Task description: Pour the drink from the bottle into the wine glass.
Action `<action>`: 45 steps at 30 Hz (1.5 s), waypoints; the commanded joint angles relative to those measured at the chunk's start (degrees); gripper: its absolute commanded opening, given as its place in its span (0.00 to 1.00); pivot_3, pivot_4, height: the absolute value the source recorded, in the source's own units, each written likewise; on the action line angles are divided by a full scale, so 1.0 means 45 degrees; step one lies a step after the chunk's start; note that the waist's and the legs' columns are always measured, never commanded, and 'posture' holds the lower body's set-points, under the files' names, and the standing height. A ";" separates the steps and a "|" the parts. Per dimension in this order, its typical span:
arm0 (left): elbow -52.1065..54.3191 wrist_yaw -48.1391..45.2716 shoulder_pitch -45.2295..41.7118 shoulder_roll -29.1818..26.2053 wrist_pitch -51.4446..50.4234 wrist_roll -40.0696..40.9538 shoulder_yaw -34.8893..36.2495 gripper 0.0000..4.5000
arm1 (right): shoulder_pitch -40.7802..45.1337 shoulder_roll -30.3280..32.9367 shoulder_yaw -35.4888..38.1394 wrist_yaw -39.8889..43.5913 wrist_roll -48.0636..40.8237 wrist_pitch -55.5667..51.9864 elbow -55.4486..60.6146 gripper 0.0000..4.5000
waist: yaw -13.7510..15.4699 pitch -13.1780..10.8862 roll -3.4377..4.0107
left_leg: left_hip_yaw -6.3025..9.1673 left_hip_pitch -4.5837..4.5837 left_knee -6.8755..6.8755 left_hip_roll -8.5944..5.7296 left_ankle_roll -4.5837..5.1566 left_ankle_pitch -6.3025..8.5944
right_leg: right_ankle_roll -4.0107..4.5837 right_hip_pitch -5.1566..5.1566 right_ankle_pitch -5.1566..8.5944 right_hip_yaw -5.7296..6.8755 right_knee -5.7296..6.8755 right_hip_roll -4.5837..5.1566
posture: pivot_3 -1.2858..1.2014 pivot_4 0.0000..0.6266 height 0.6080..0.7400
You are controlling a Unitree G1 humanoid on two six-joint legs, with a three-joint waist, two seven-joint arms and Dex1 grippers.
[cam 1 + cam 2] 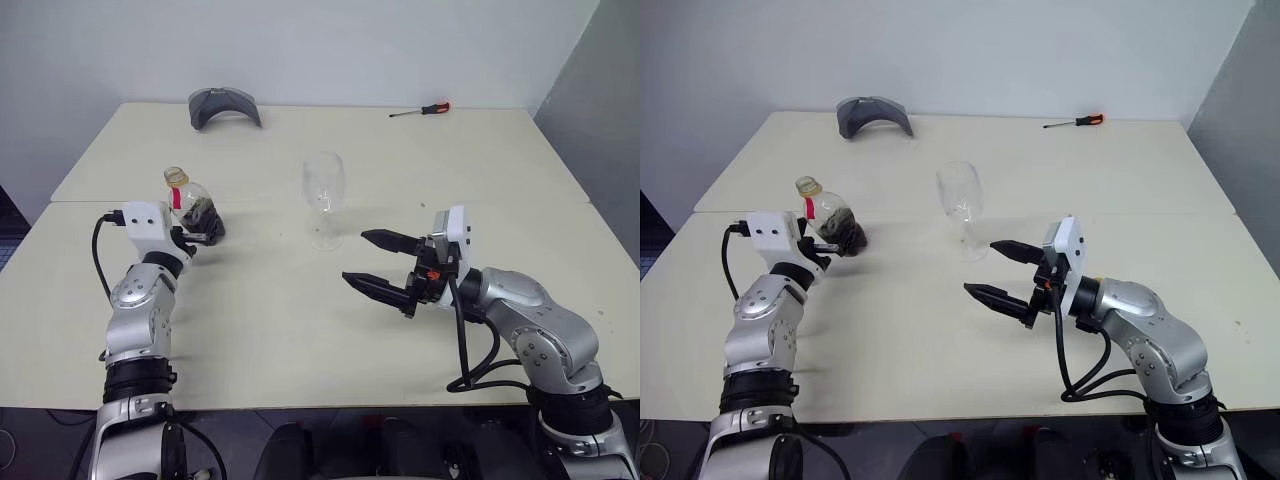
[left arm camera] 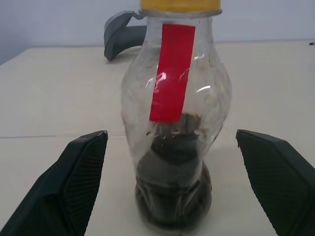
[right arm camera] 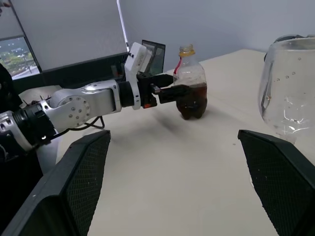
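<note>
The bottle [image 1: 194, 204], small and clear with a yellow cap and a red strip, stands upright on the left of the table. A little dark drink [image 2: 173, 196] fills its base. My left gripper [image 1: 203, 236] is open, level, with one finger [image 2: 74, 182] on each side of the bottle's lower body and a gap on both sides. The empty wine glass [image 1: 324, 196] stands upright near the table's middle. My right gripper [image 1: 356, 257] hovers open to the right of the glass and nearer me, pointing left, holding nothing.
A grey curved object [image 1: 224, 106] lies at the back left of the cream table [image 1: 300, 330]. A red-handled screwdriver [image 1: 421, 110] lies at the back right. A seam runs across the table behind the bottle and glass.
</note>
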State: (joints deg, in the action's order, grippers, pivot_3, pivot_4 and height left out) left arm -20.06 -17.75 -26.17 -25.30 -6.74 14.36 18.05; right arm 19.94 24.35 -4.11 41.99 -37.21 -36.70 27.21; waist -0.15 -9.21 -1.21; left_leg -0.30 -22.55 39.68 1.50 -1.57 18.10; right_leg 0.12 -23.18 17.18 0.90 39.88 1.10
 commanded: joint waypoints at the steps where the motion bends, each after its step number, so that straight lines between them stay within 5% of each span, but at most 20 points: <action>1: -0.1143 -0.0426 -0.0979 -0.0496 0.0739 -0.0192 -0.0032 1.00 | 0.0149 0.0008 0.0081 -0.0083 -0.0176 0.0125 0.0523 0.98 | 0.0002 0.0000 0.0000 | 0.0003 -0.0002 0.0001 0.0000 0.0000 0.0000 | 0.0000 -0.0001 0.0000 0.0004 0.0002 0.0000 | 0.52 0.24 1.00; 10: -0.4691 -0.1258 -0.2790 -0.0786 0.2144 -0.0557 -0.0411 1.00 | 0.0215 -0.0051 0.0005 -0.0223 -0.0166 0.0159 0.0538 0.98 | -0.0005 0.0000 0.0000 | 0.0002 -0.0008 0.0010 -0.0004 -0.0006 -0.0003 | 0.0000 -0.0005 0.0000 0.0009 0.0005 0.0000 | 0.52 0.24 1.00; 22: -0.5339 -0.1557 -0.3180 -0.0855 0.2653 -0.0520 -0.0486 0.29 | 0.0217 0.0032 0.0043 -0.0255 -0.0139 0.0147 0.0510 1.00 | -0.0007 0.0000 0.0000 | 0.0004 -0.0012 0.0014 -0.0003 -0.0016 -0.0009 | 0.0000 -0.0007 0.0000 0.0010 0.0006 0.0001 | 0.52 0.24 1.00; 24: -0.5378 -0.1568 -0.3235 -0.0909 0.2678 -0.0521 -0.0484 0.24 | 0.0234 0.0041 0.0040 -0.0228 -0.0121 0.0168 0.0466 1.00 | -0.0007 0.0000 0.0000 | 0.0006 -0.0013 0.0015 -0.0003 -0.0016 -0.0009 | 0.0000 -0.0008 0.0000 0.0012 0.0007 0.0001 | 0.52 0.24 1.00; 35: -0.4237 -0.2021 -0.4278 -0.1423 0.1937 -0.1843 -0.2076 0.23 | 0.0909 0.0055 0.0337 -0.0313 0.0008 0.0237 -0.0155 1.00 | 0.0011 -0.0002 -0.0004 | 0.0022 -0.0037 0.0038 -0.0008 -0.0017 -0.0010 | 0.0000 -0.0015 -0.0001 0.0027 0.0011 0.0000 | 0.52 0.24 1.00; 45: -0.6494 -0.3036 -0.8041 -0.1425 0.3713 -0.3403 -0.3689 0.23 | 0.4508 0.0193 0.1088 -0.1207 0.0772 0.0192 -0.3360 1.00 | -0.0023 -0.0009 -0.0014 | 0.0013 -0.0056 0.0045 -0.0019 -0.0047 -0.0027 | -0.0001 -0.0035 -0.0001 0.0025 0.0009 0.0003 | 0.52 0.24 1.00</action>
State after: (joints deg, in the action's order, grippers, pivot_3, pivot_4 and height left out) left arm -48.50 -30.49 -60.02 -31.21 6.88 0.57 2.41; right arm 38.08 24.99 -0.54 37.65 -35.18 -36.96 13.37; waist -0.25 -9.25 -1.27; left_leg -0.27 -22.80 39.89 1.42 -1.79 17.97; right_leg 0.11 -23.35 17.17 0.99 39.94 1.11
